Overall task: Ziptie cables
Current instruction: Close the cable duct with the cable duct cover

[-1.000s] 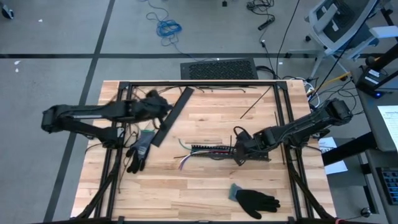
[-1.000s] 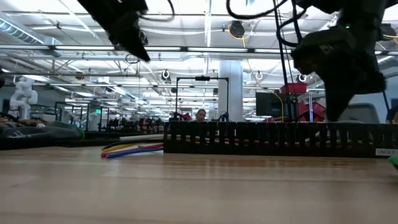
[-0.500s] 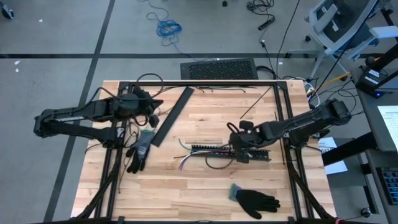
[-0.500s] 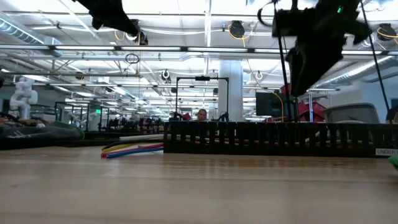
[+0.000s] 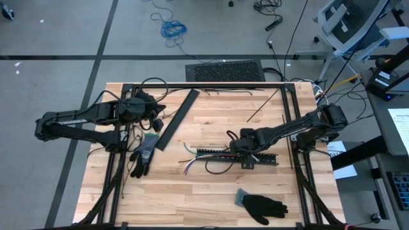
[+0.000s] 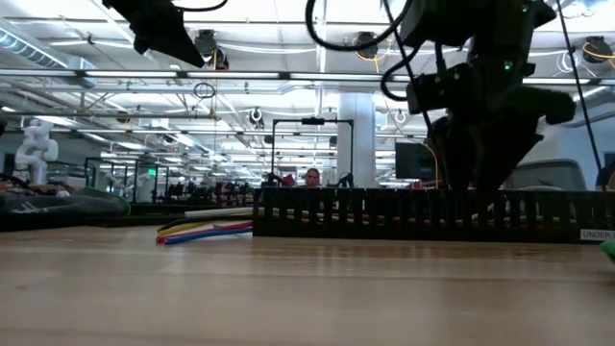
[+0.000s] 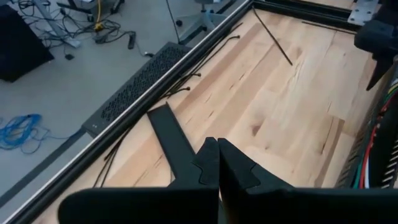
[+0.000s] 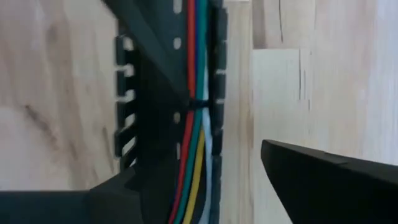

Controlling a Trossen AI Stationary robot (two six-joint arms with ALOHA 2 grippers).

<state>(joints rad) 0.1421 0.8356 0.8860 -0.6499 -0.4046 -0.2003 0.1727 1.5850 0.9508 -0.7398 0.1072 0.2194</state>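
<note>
The cables (image 8: 195, 56), red, blue, green, yellow and white, lie in a black slotted strip (image 5: 220, 153) in the middle of the table. Their free ends (image 6: 206, 231) stick out of its left end. A thin black tie (image 8: 198, 103) crosses the bundle. My right gripper (image 8: 230, 186) hangs open over the strip, pointing down, one finger (image 8: 118, 199) over the strip's wall and the other (image 8: 329, 180) over bare wood. My left gripper (image 7: 217, 165) is shut and holds nothing, raised over the table's far left near a flat black strip (image 5: 177, 119).
Two black gloves lie on the table, one at the left (image 5: 143, 155) and one near the front edge (image 5: 262, 205). Loose black strands (image 5: 262, 105) lie on the far half. A black frame (image 5: 204, 85) runs around the table.
My right gripper has rolled about its own axis, opened, and gone a little toward the table's left and down over the slotted strip. My left gripper has drawn back toward the table's left edge and risen slightly, staying shut. The strips and cables have kept still.
</note>
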